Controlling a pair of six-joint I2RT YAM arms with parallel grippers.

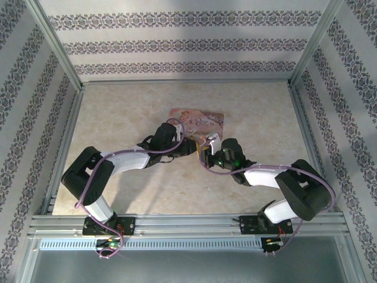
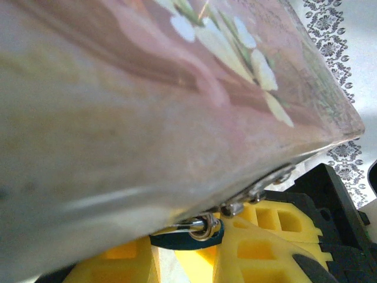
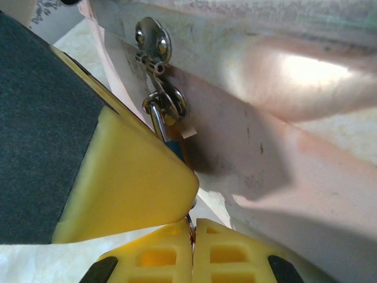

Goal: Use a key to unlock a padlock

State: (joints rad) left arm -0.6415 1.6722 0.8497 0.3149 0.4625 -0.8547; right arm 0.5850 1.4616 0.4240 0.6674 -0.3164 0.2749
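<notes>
On the desk [image 1: 135, 118], the pink box [image 1: 200, 121] crowded both hands: the left hand [image 1: 187, 141] gripped the padlock [image 2: 189, 239], and the right hand [image 1: 210, 145] was closed on the key [image 3: 191, 226].

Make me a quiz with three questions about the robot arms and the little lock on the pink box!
1. Where is the padlock?
A) hanging on the metal clasp of the pink box
B) lying alone by the left wall
C) on the rail by the arm bases

2. What colour are the fingers of the right gripper?
A) green
B) yellow
C) red

3. How do those fingers stand?
A) spread wide
B) one is missing
C) pressed shut on a thin metal sliver, apparently the key

Answers:
1 A, its shackle passes through the clasp's ring.
2 B, the right wrist view shows yellow pads.
3 C, no gap shows between the tips.
</notes>
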